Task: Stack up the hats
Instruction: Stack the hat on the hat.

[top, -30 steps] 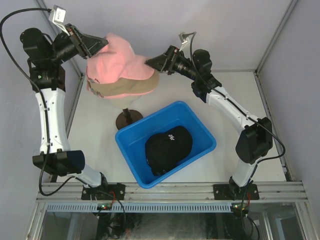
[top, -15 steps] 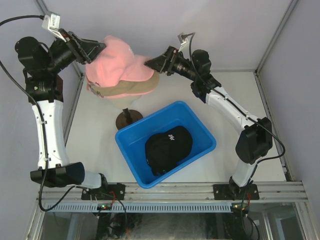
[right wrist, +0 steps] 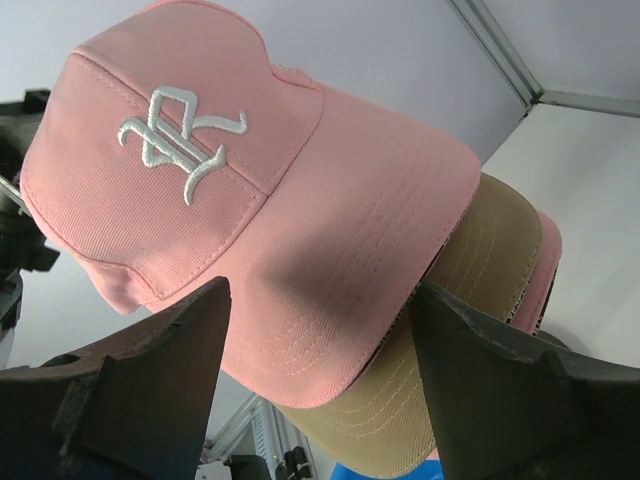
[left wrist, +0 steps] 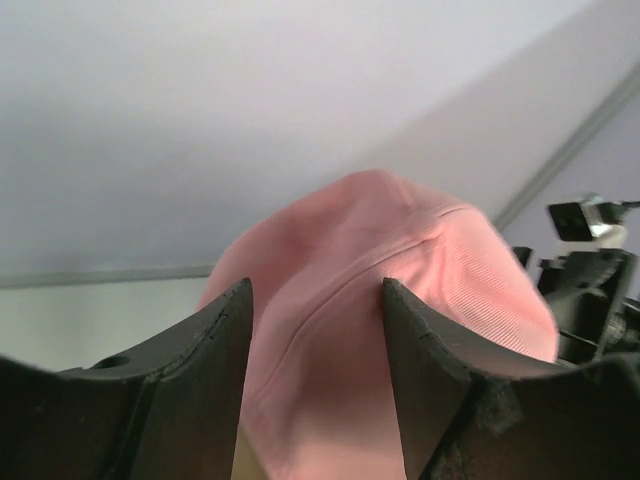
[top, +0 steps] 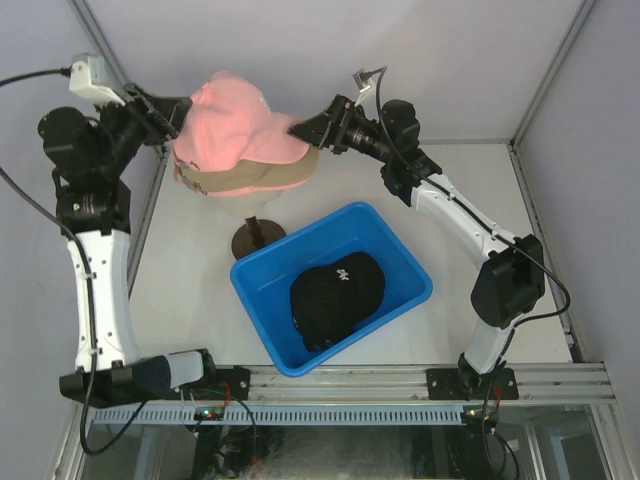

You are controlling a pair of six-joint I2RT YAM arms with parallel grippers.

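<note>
You: left gripper (top: 180, 107) fingers apart, just behind pink cap (top: 232, 122), gripping nothing. Right gripper (top: 299, 128) fingers apart at pink brim. Pink cap atop tan cap (top: 262, 178) on mannequin head (top: 252, 203). Black cap (top: 337, 293) in blue bin (top: 262, 308).

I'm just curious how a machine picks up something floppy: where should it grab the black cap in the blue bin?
Probably the soft crown of the black cap, pinched from straight above. It lies dome-up in the blue bin, whose walls block a sideways approach; the bulging fabric offers a fold.
</note>
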